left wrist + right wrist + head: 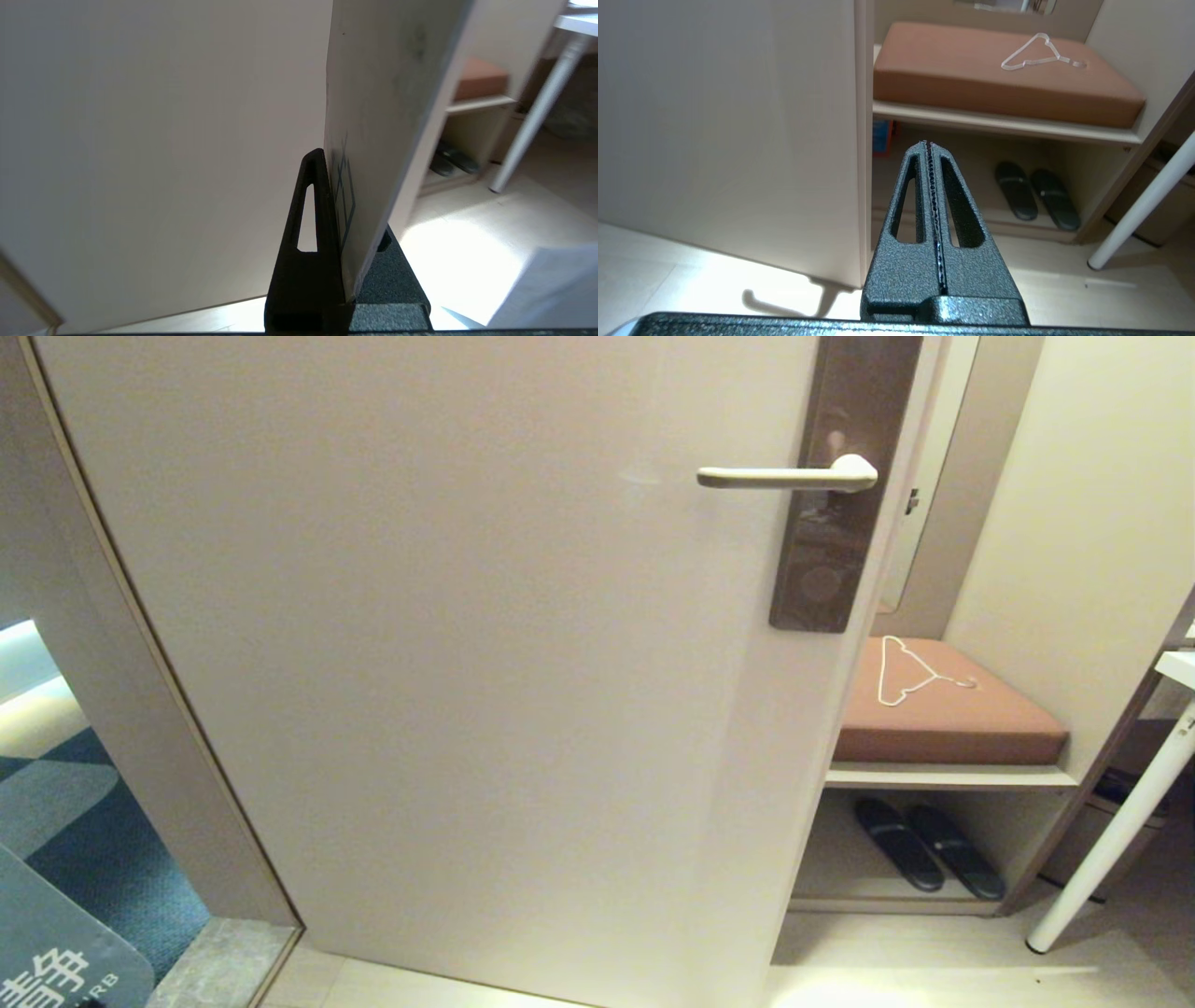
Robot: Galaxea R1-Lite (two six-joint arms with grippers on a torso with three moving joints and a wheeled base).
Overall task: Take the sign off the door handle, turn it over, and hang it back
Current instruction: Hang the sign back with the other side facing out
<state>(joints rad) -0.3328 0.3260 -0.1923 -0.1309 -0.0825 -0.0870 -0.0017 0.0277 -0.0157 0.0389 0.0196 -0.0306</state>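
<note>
Clamped between the fingers of the left gripper (pixel 343 261) is the sign (pixel 383 116), a flat pale card with dark blue printing, seen edge-on in the left wrist view. In the head view a corner of the sign shows at the near left, low down, well apart from the door handle (pixel 789 477). That handle is bare: a pale horizontal lever on a dark metal plate (pixel 836 504), at the right side of the cream door (pixel 448 663).

The right gripper (pixel 930 144) is closed on nothing, low and near the door's right edge, facing a bench with a brown cushion (pixel 999 70), a white hanger (pixel 1041 52) and dark slippers (pixel 1036 196) on the shelf beneath.

The sign looks already taken off, so turning and rehanging likely remain. To do this well, keep a firm pinch on the card's lower part, rotate the wrist until the other face points outward, then raise the card's top opening to the lever's free left end and slide it rightward before letting go.
</note>
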